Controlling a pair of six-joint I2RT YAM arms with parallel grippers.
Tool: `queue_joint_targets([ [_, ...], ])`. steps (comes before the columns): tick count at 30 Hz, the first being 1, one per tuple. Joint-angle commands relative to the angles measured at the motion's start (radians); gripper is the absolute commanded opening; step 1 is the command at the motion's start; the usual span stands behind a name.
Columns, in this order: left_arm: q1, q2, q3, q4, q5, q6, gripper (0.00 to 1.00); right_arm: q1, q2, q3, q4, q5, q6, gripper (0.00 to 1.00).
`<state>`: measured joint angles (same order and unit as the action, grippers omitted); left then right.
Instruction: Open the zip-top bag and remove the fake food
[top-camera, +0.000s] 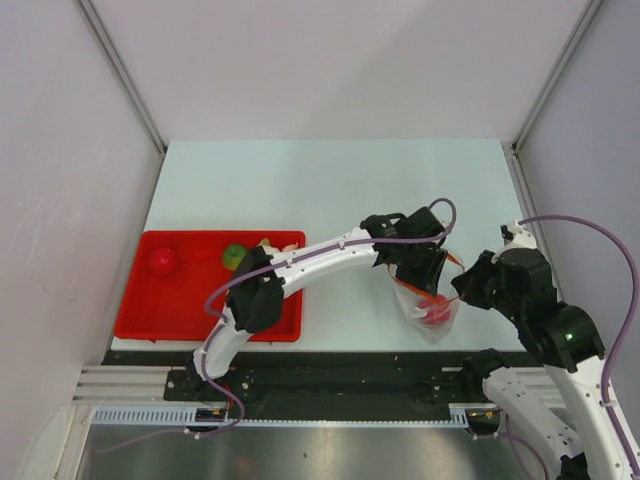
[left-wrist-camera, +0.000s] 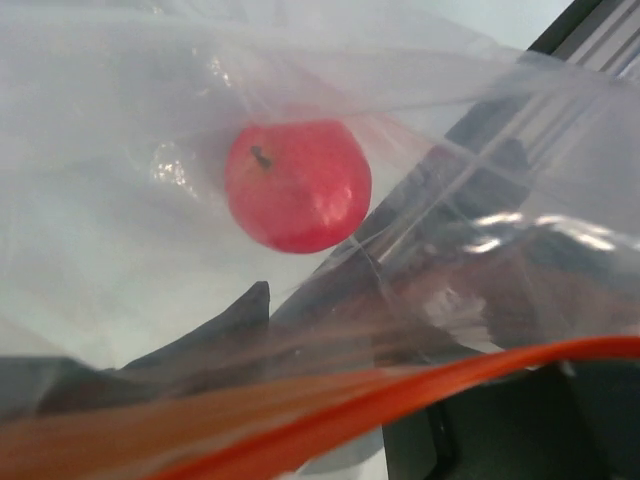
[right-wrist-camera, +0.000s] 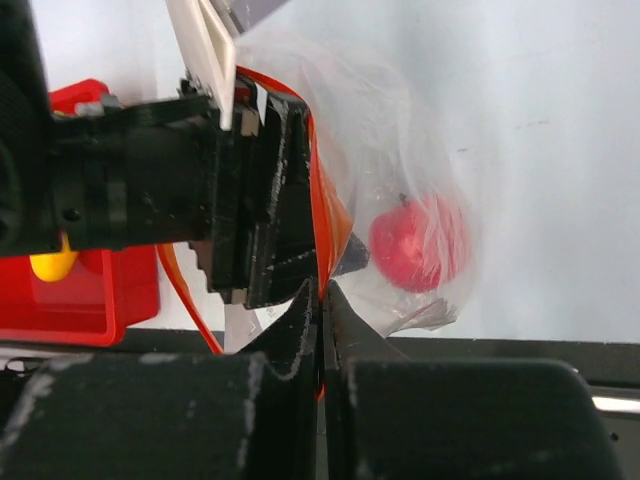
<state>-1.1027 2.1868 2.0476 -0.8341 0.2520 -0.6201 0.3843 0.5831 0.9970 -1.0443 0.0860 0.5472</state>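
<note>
Emptying underway, mouth already open. 1 red tray (top-camera: 140, 320). 1 zip-top bag (right-wrist-camera: 400, 130) well right of it, rim pinched tight by right gripper (right-wrist-camera: 322, 320). Inside the mouth, left gripper (top-camera: 418, 283), jaws apart, holding nothing. In bag: 1 red ball (left-wrist-camera: 297, 185). In tray, 4: red piece (top-camera: 162, 261), green piece (top-camera: 234, 257), beige piece (top-camera: 268, 244), yellow piece (right-wrist-camera: 50, 265). Next: close on bagged ball, lift clear.

Clear, crinkly zip-top bag (left-wrist-camera: 120, 230), red-stripped mouth open, holds one red ball (left-wrist-camera: 297, 185); second red ball (top-camera: 162, 261) and green piece (top-camera: 234, 256) lie well left.
</note>
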Motion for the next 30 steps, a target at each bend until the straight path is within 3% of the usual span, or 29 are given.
queue_joint_targets([
  [1, -0.028, 0.008, -0.070, 0.119, 0.013, -0.010, 0.47, 0.005, -0.035, 0.012, -0.072, 0.080, 0.114, 0.00],
  [5, -0.036, 0.008, -0.127, 0.272, 0.033, -0.041, 0.47, 0.004, -0.054, 0.012, -0.131, 0.135, 0.187, 0.00],
  [9, -0.048, 0.056, -0.101, 0.296, 0.038, -0.046, 0.54, 0.002, -0.060, 0.014, -0.177, 0.176, 0.221, 0.00],
  [13, -0.065, 0.085, -0.104, 0.322, 0.044, -0.064, 0.68, 0.004, -0.065, 0.012, -0.186, 0.159, 0.220, 0.00],
  [30, -0.083, 0.162, -0.127, 0.409, -0.008, -0.138, 0.83, 0.002, -0.085, 0.018, -0.209, 0.120, 0.175, 0.00],
])
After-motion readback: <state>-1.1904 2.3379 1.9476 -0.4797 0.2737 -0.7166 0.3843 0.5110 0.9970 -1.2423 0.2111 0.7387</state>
